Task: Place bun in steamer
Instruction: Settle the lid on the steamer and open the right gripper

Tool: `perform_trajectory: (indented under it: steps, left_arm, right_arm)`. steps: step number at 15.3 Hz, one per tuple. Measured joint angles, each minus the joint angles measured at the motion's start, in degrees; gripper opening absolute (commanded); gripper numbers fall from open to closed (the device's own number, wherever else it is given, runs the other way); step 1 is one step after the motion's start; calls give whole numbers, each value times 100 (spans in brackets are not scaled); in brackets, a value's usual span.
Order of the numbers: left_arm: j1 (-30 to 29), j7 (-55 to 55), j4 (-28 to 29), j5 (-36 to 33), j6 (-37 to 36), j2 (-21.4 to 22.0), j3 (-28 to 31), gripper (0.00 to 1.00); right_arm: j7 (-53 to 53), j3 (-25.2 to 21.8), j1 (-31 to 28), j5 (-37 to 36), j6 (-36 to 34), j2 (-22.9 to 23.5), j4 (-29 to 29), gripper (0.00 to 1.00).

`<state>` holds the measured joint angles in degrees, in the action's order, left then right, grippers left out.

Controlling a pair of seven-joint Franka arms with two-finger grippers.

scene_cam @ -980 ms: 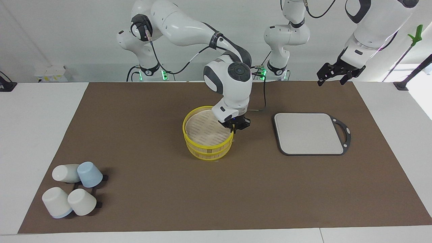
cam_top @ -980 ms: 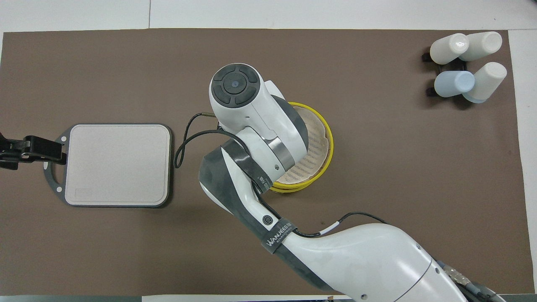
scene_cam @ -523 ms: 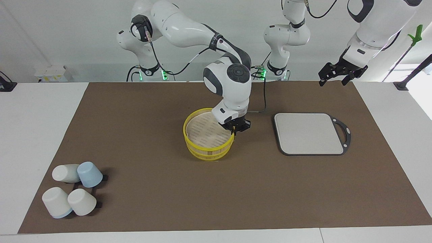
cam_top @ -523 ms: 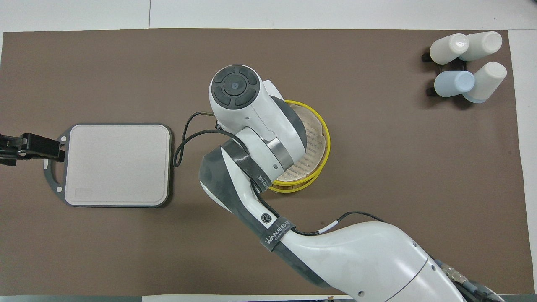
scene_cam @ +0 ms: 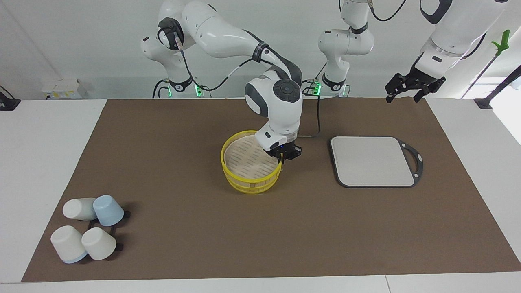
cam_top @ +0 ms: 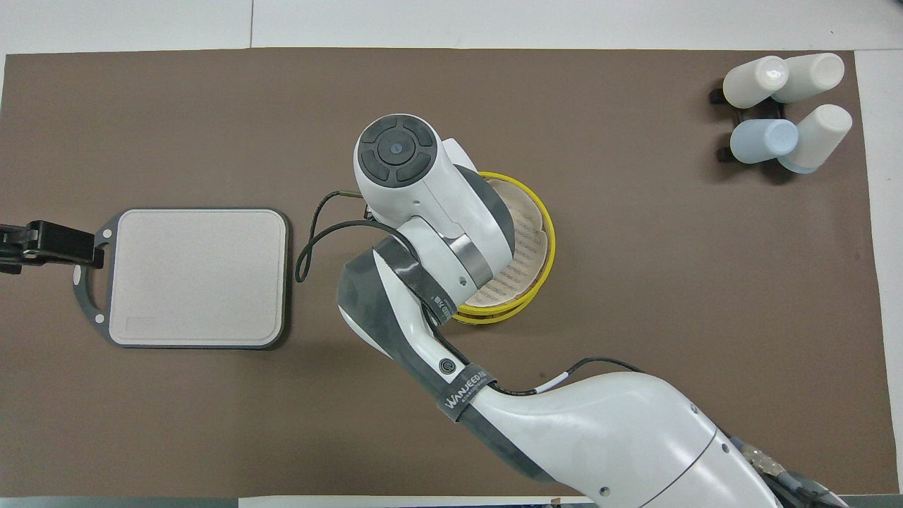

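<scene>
The bamboo steamer (scene_cam: 244, 178) with yellow rims stands mid-mat; it also shows in the overhead view (cam_top: 549, 240). Its top tier sits slightly askew on the lower one. Its pale slatted floor holds nothing that I can see. My right gripper (scene_cam: 282, 159) is shut on the top tier's rim, on the side toward the left arm's end; the arm hides it in the overhead view. My left gripper (scene_cam: 411, 87) is open and empty, raised over the board's handle end (cam_top: 42, 243). The bun is not in view.
A grey rectangular board (scene_cam: 372, 160) with a dark handle lies beside the steamer toward the left arm's end (cam_top: 194, 275). Several white and blue cups (scene_cam: 87, 228) lie on a black rack at the mat's corner far from the robots, at the right arm's end (cam_top: 783, 113).
The right gripper still holds the steamer's top tier, which sits askew on the lower tier as before. The left gripper has risen a little.
</scene>
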<state>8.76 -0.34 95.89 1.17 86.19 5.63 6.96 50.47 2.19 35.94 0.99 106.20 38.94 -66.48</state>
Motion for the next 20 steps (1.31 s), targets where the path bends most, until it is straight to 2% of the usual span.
perform_trajectory:
  steps: [19,20]
  left_arm:
    - [61,28,-12,-192,94,0,-35,100]
    - [62,28,-12,-192,97,0,-35,100]
  right_arm:
    - [157,1,33,0,91,-258,-400,0]
    - [157,0,33,1,107,-260,-406,24]
